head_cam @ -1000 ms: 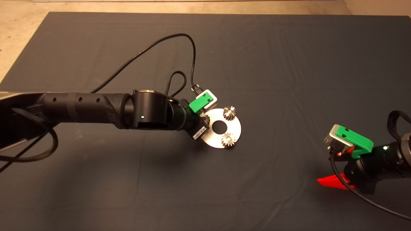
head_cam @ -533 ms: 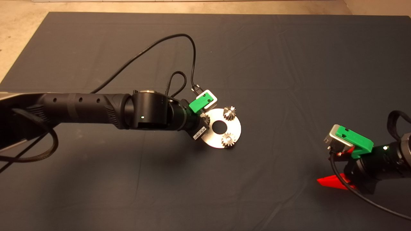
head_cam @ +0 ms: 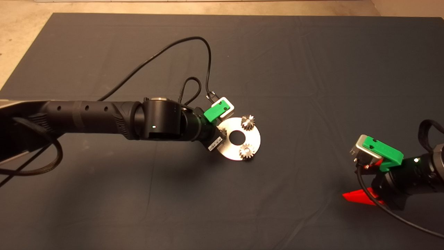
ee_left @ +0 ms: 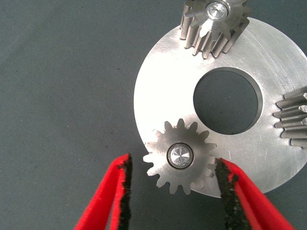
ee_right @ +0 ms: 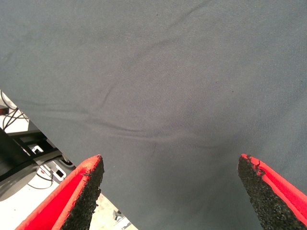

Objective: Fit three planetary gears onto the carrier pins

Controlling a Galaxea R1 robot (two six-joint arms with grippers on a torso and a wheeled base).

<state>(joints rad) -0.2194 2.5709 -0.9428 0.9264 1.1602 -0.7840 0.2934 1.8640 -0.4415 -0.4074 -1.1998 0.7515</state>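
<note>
Your left arm has barely shifted over the last second: its wrist still covers most of the near gear in the head view, where a sliver of it shows. From the left wrist camera you see the left gripper [ee_left: 173,184] with fingers [ee_left: 108,196] spread apart and holding nothing. Between them sits that gear [ee_left: 181,157], seated flat on its pin [ee_left: 180,155] at the disc's [ee_left: 163,86] nearest edge; one pad is clear of the teeth, the other just beside them, and you cannot tell whether it touches. Past the centre hole [ee_left: 228,101], a second gear [ee_left: 213,24] stands on its pin [ee_left: 215,7], and a third gear [ee_left: 293,119] shows at the disc's far side. In the head view you can see those two gears [head_cam: 248,122] [head_cam: 246,151] on the disc [head_cam: 256,139]. Your right gripper [ee_right: 170,191] waits well off to the side over the bare mat [ee_right: 158,81], fingers wide open and empty.
</note>
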